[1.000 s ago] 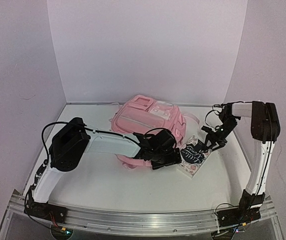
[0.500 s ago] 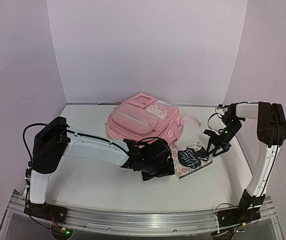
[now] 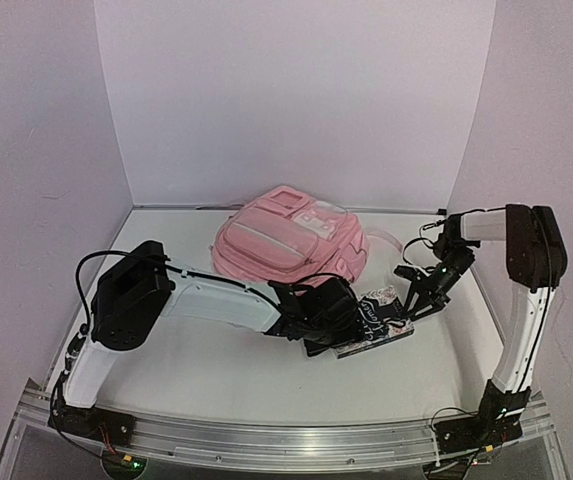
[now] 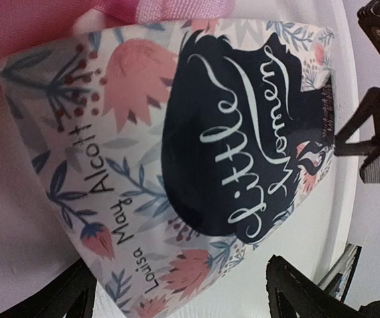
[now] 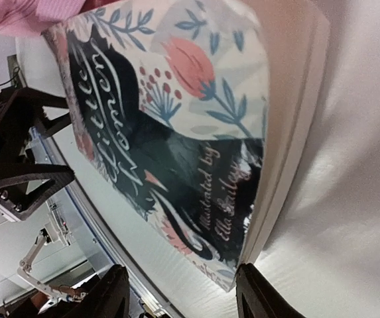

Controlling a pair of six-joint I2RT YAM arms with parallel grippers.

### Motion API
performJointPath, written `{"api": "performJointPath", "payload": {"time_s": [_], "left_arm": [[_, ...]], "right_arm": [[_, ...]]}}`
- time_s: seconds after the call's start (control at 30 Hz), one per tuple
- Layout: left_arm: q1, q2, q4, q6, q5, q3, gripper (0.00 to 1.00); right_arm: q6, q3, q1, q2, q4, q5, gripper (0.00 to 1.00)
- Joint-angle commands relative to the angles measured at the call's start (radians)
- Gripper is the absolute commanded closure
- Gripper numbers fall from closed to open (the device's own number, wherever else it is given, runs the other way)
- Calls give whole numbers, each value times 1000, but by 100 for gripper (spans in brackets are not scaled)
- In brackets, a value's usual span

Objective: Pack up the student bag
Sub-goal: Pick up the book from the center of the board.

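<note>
The student bag (image 3: 286, 240), a pink backpack, lies at the middle back of the table; its pink fabric shows at the top of the left wrist view (image 4: 37, 20) and the right wrist view (image 5: 10, 13). A floral "Little Women" book (image 3: 378, 312) lies in front of it to the right. My left gripper (image 3: 338, 325) is open at the book's left edge, its jaws either side of a book corner (image 4: 180, 275). My right gripper (image 3: 416, 300) is open at the book's right edge, its jaws either side of another corner (image 5: 182, 271). The book fills both wrist views (image 4: 176, 119) (image 5: 176, 99).
A pink strap (image 3: 386, 238) trails from the bag's right side toward the right arm. White walls close in the table on the left, back and right. The metal rail (image 3: 286, 440) with both arm bases runs along the near edge.
</note>
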Motion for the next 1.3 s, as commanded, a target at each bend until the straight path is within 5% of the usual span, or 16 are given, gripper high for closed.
{"api": "performJointPath", "payload": {"time_s": [0.0, 0.1, 0.2, 0.3, 0.57, 0.7, 0.97, 1.07, 1.27], "left_arm": [[8, -2, 14, -26, 5, -31, 12], [9, 8, 11, -27, 10, -28, 12], [8, 11, -2, -33, 11, -31, 12], [9, 2, -12, -34, 8, -39, 12], [9, -2, -15, -37, 4, -47, 12], [11, 9, -20, -35, 9, -35, 12], [12, 13, -12, -37, 11, -38, 12], [12, 11, -7, -31, 11, -38, 12], [11, -26, 8, -8, 0, -64, 9]], "right_arm": [[-102, -19, 25, -80, -153, -134, 59], [-76, -35, 29, -122, -132, -148, 60], [204, -96, 28, -182, 181, 27, 50], [282, -115, 27, -213, 313, 112, 40], [295, -68, 32, -67, 341, 97, 37], [210, -75, 54, -31, 227, -39, 43], [91, -14, 66, -135, 5, -213, 72], [77, -23, 69, -171, -12, -234, 75], [72, -26, 72, -154, -31, -218, 100]]}}
